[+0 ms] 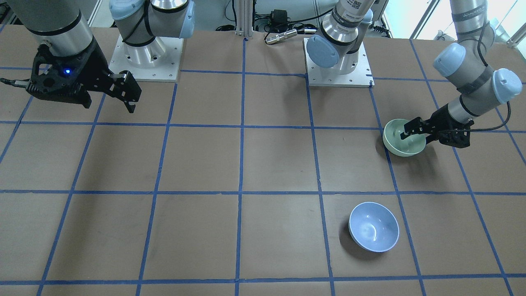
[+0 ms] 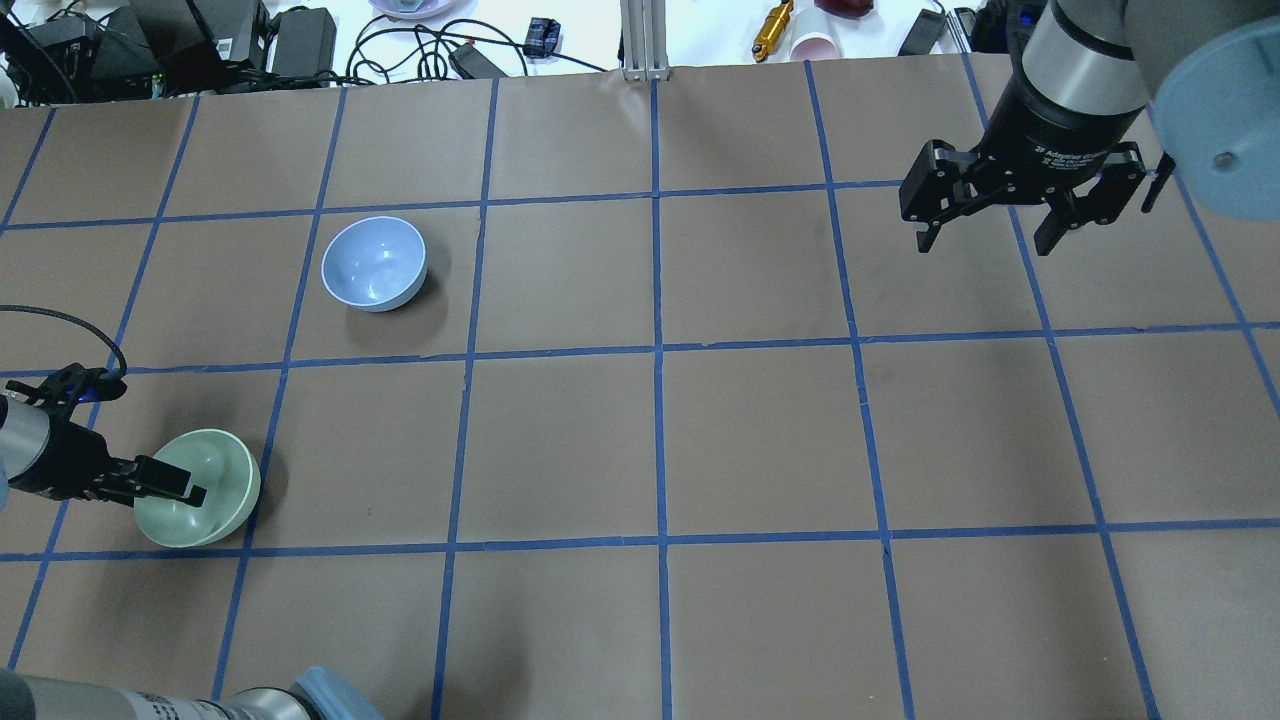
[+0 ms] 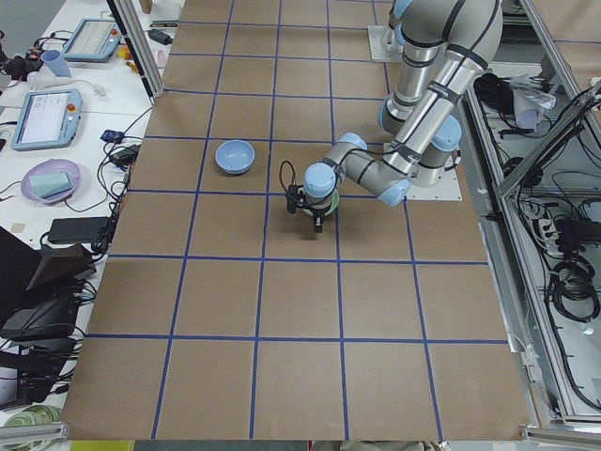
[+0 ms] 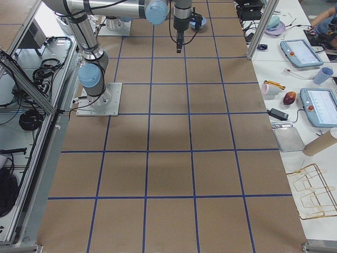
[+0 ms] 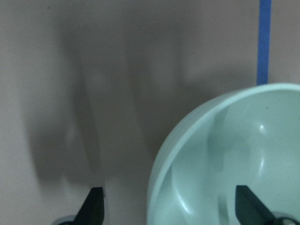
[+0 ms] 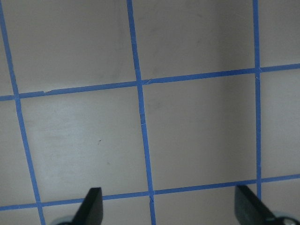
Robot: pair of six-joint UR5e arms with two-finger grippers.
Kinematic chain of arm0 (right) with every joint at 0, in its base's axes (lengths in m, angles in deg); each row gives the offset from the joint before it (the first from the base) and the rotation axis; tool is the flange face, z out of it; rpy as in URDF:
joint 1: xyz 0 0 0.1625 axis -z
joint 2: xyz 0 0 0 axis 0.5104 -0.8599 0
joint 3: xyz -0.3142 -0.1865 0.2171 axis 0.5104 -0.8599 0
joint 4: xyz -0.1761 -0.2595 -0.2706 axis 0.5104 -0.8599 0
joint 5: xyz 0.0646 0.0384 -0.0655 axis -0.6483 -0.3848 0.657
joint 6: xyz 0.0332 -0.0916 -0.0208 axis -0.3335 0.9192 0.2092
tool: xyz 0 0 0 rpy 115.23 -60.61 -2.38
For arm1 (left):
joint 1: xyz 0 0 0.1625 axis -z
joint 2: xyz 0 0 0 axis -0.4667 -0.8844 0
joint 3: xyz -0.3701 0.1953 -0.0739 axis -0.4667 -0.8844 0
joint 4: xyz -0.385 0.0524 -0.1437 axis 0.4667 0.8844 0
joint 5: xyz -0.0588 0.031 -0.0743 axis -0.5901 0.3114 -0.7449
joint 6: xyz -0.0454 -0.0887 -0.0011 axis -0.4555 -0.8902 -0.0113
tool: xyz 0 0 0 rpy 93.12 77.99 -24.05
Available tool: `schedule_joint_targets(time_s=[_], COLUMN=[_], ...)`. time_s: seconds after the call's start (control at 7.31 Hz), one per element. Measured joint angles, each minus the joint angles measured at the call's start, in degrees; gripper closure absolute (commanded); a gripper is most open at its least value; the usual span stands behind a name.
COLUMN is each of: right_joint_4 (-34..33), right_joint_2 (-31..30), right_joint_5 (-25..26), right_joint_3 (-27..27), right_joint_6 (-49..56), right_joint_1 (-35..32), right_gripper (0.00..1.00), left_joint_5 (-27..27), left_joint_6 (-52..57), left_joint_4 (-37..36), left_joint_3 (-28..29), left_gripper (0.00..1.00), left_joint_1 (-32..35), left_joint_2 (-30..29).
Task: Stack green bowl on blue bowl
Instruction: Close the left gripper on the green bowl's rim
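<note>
The green bowl (image 2: 225,465) stands upright on the table at my near left, also seen in the front view (image 1: 396,142) and the left wrist view (image 5: 234,154). My left gripper (image 2: 185,488) is open and straddles its rim, one finger inside the bowl and one outside (image 5: 171,201). The blue bowl (image 2: 374,263) stands upright and alone one square farther out, also in the front view (image 1: 374,226). My right gripper (image 2: 985,240) is open and empty, high above bare table at the far right (image 6: 168,206).
The table is brown with a blue tape grid (image 2: 657,350). The two arm bases (image 1: 339,70) stand at its robot-side edge. Cables and gear (image 2: 300,35) lie beyond the far edge.
</note>
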Motion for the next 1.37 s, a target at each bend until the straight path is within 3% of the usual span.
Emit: schedule_joint_targets(time_s=[0.27,0.41,0.55,0.82,1.37], right_joint_4=[0.0,0.0,0.0,0.0,0.0], right_joint_2=[0.0,0.0,0.0,0.0,0.0], right_joint_5=[0.0,0.0,0.0,0.0,0.0], right_joint_3=[0.0,0.0,0.0,0.0,0.0], right_joint_6=[0.0,0.0,0.0,0.0,0.0], right_joint_1=[0.0,0.0,0.0,0.0,0.0], right_gripper=[0.0,0.0,0.0,0.0,0.0], left_joint_5=[0.0,0.1,0.1,0.1,0.1], left_joint_6=[0.0,0.0,0.0,0.2,0.6], left_joint_4=[-0.9,-1.1,-1.3,-1.3,-1.3], left_joint_3=[-0.5,-0.5,-0.5,-0.5,-0.5], left_gripper=[0.26,0.41,0.66,0.88,0.95], left_joint_1=[0.0,0.0,0.0,0.0,-0.1], left_joint_2=[-0.2,-0.4,-0.7,-0.9,-0.9])
